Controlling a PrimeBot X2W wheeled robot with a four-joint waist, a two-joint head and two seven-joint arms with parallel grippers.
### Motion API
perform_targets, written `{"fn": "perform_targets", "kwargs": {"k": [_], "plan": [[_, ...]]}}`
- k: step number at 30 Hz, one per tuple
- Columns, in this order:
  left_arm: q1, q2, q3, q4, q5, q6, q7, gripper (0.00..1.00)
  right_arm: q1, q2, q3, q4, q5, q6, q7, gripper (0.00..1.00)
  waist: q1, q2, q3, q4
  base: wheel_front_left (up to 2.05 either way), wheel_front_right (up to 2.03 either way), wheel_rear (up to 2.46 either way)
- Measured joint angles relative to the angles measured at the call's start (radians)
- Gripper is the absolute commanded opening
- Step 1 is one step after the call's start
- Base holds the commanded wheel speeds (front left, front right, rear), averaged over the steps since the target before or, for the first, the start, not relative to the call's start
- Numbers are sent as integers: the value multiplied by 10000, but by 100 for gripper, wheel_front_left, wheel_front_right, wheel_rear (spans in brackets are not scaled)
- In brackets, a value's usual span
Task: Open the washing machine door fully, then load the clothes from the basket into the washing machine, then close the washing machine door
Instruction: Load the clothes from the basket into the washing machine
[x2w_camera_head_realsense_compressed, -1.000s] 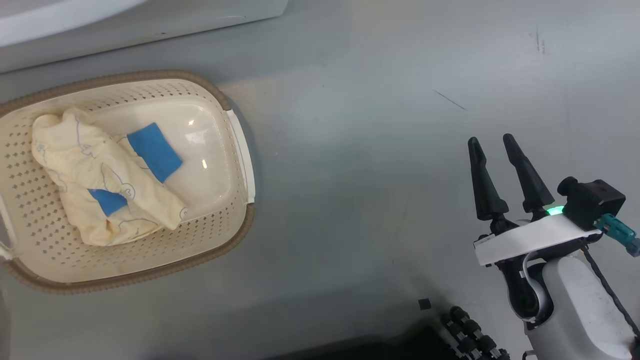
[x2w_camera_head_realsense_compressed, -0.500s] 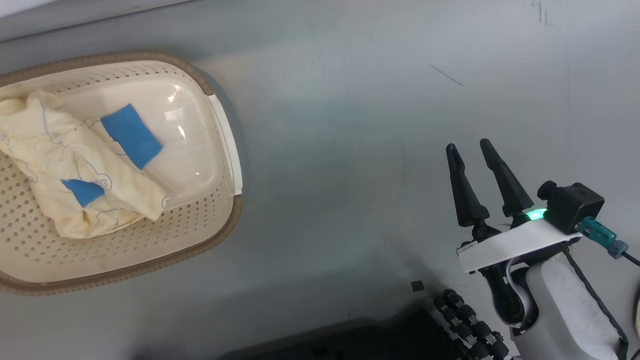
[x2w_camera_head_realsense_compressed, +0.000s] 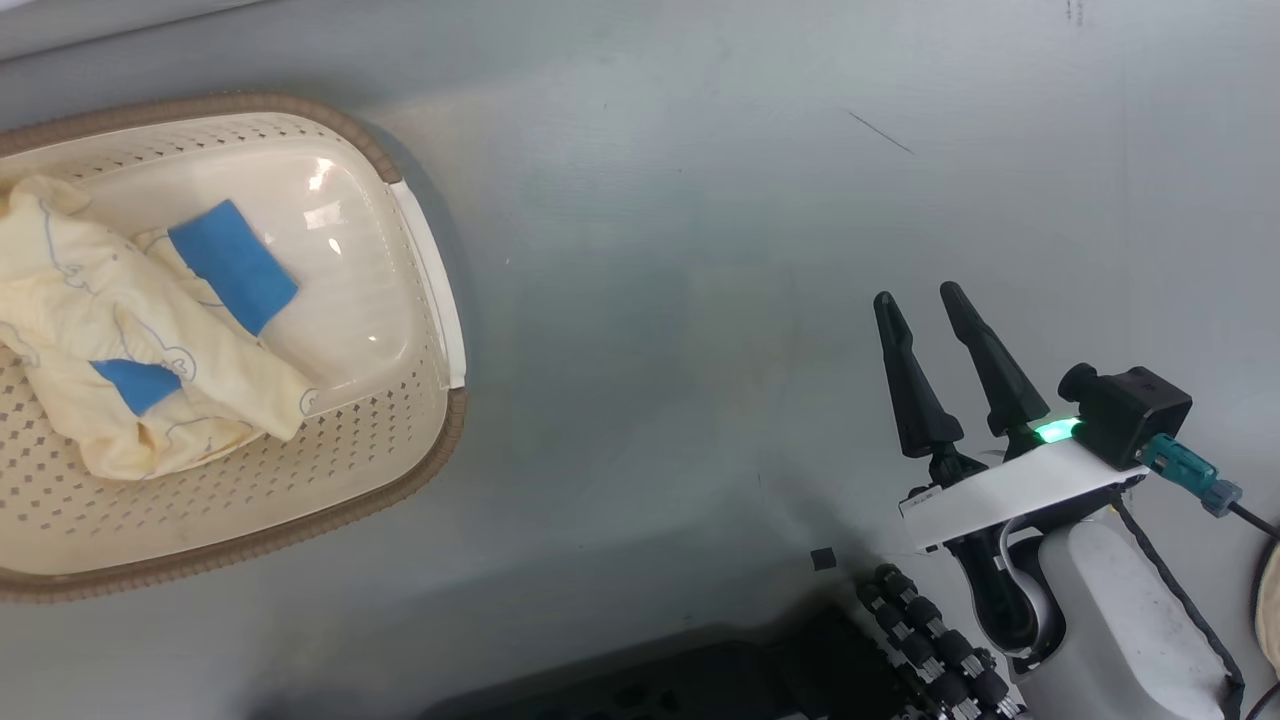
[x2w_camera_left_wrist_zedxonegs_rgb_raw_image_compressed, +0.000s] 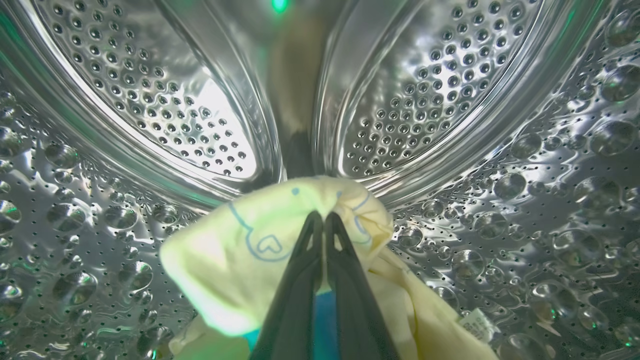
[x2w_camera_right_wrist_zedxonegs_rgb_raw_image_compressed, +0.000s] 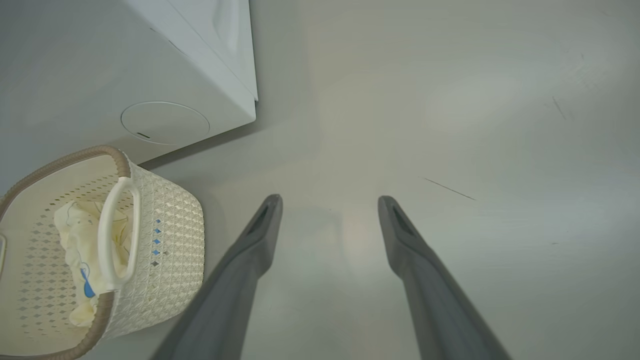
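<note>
Steel drum (x2w_camera_left_wrist_zedxonegs_rgb_raw_image_compressed: 150, 100) ringed L gripper (x2w_camera_left_wrist_zedxonegs_rgb_raw_image_compressed: 322, 216), clamped on garment (x2w_camera_left_wrist_zedxonegs_rgb_raw_image_compressed: 225, 245) (deep inside); R gripper (x2w_camera_head_realsense_compressed: 915, 292) gaped, basket (x2w_camera_head_realsense_compressed: 400, 440) leftward.

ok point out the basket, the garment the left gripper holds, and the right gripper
basket (x2w_camera_head_realsense_compressed: 370, 450), head view, perforated side wall
garment (x2w_camera_left_wrist_zedxonegs_rgb_raw_image_compressed: 215, 250), left wrist view, yellow cloth beside the shut jaws
right gripper (x2w_camera_head_realsense_compressed: 915, 292), head view, midway between its open jaws' tips

Yellow clothes (x2w_camera_head_realsense_compressed: 150, 340) in basket (x2w_camera_head_realsense_compressed: 380, 450), garment (x2w_camera_left_wrist_zedxonegs_rgb_raw_image_compressed: 220, 245) in drum (x2w_camera_left_wrist_zedxonegs_rgb_raw_image_compressed: 150, 100)
</note>
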Motion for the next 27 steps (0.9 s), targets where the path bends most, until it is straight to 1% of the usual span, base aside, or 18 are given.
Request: {"fn": "perform_targets", "kwargs": {"k": [5, 6, 7, 8, 13, 18, 27], "plan": [[-11, -27, -29, 198, -8, 0, 245, 0, -16, 0, 8, 65, 2, 0, 0, 100, 0, 0, -30, -32, 0, 0, 0], [-15, -27, -38, 203, -8, -6, 251, 8, -25, 0, 13, 65, 2, 0, 0, 100, 0, 0, -36, -39, 0, 0, 0], [-18, -27, -40, 201, -8, -23, 245, 35, -35, 0, 17, 67, 2, 0, 0, 100, 0, 0, -43, -45, 0, 0, 0], [-28, -29, -23, 203, -8, -27, 224, 100, -53, 2, 17, 69, 4, 0, 0, 100, 0, 0, -49, -51, 0, 0, 0], [-47, -40, 6, 295, 4, 17, 136, 100, -187, -23, -15, 105, 4, 0, 0, 100, 0, 0, -75, -61, 0, 0, 0], [78, -278, 31, 466, -10, 121, -412, 100, -221, -65, -194, 138, -21, 0, 0, 100, 0, 0, -194, -32, 0, 0, 0], [1283, -428, -113, 715, 90, 125, -1523, 100, -261, -318, -790, 293, -31, 0, 0, 100, 0, 0, -644, 103, 0, 0, 0]]}}
